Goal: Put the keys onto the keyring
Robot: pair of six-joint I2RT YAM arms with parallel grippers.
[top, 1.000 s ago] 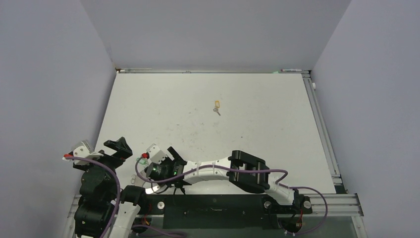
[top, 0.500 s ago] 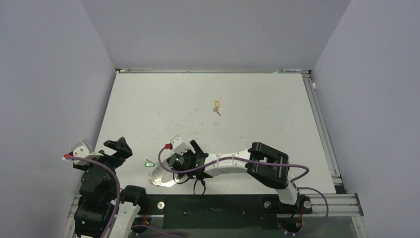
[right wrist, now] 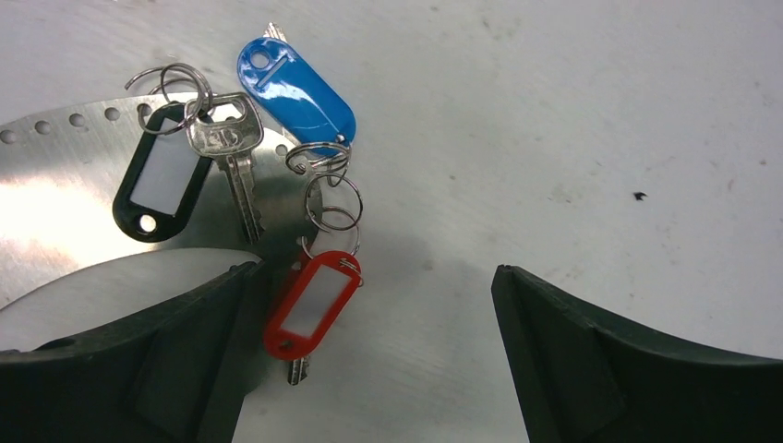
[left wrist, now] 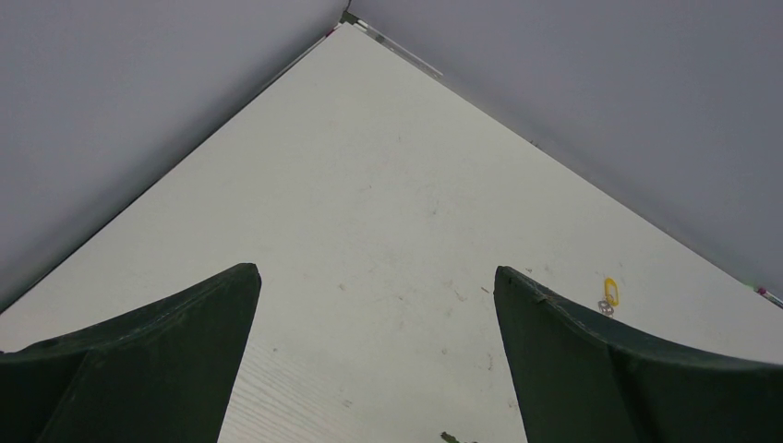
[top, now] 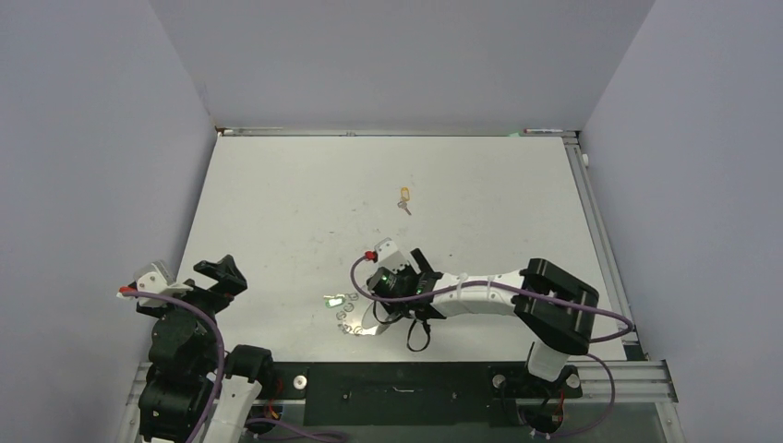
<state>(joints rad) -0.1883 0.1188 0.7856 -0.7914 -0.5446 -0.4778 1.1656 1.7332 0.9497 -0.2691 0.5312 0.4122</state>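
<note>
The right gripper (right wrist: 374,295) is wide open and dragging the bunched keys (right wrist: 224,143) (blue, black and red tags, linked by small rings) across the table to the right. A shiny perforated metal piece (right wrist: 55,212) is sliding along partly under that bunch. The yellow-tagged key (top: 403,196) is lying well away from it, and the left gripper (left wrist: 374,277), equally wide open and empty, is waiting farther off.

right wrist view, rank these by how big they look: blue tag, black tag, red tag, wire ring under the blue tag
1. blue tag and black tag: too alike to separate
2. red tag: perhaps slightly smaller, and partly hidden behind the finger, so unsure
3. wire ring: clearly smallest
</note>
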